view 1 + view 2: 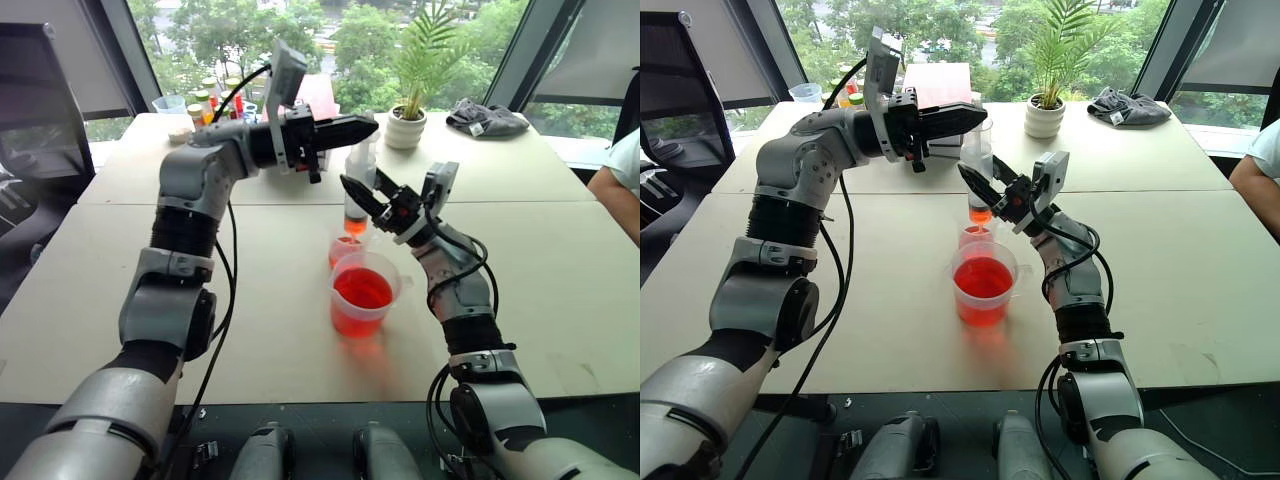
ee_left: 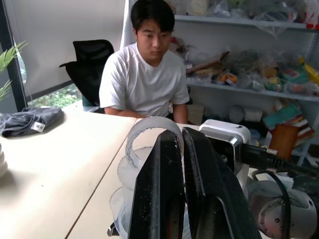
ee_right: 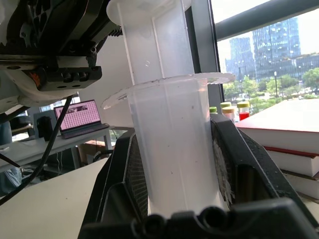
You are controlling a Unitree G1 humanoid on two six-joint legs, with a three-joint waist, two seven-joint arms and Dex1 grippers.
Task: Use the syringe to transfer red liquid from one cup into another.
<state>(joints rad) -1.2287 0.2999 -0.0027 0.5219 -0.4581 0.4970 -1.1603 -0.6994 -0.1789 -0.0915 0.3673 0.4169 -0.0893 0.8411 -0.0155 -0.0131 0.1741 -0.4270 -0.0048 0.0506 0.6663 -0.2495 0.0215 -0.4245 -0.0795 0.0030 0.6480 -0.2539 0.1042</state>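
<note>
The syringe (image 1: 357, 180) stands upright, its clear barrel clamped between the fingers of my right gripper (image 1: 366, 196), which is shut on it. In the right wrist view the barrel (image 3: 169, 114) fills the gap between the pads. Its orange-red tip (image 1: 355, 225) hangs just over the small clear cup (image 1: 345, 247), which holds a little red liquid. In front of that cup stands the larger lipped beaker (image 1: 362, 295) with red liquid (image 1: 362, 288). My left gripper (image 1: 356, 128) is shut, pointing right, at the top of the white plunger (image 2: 149, 130).
A potted plant (image 1: 405, 125), a grey cloth (image 1: 487, 118), a pink-red stack of books (image 1: 318, 92) and small capped tubes (image 1: 205, 105) stand at the table's far side. A person (image 2: 147, 74) sits at the table's right side.
</note>
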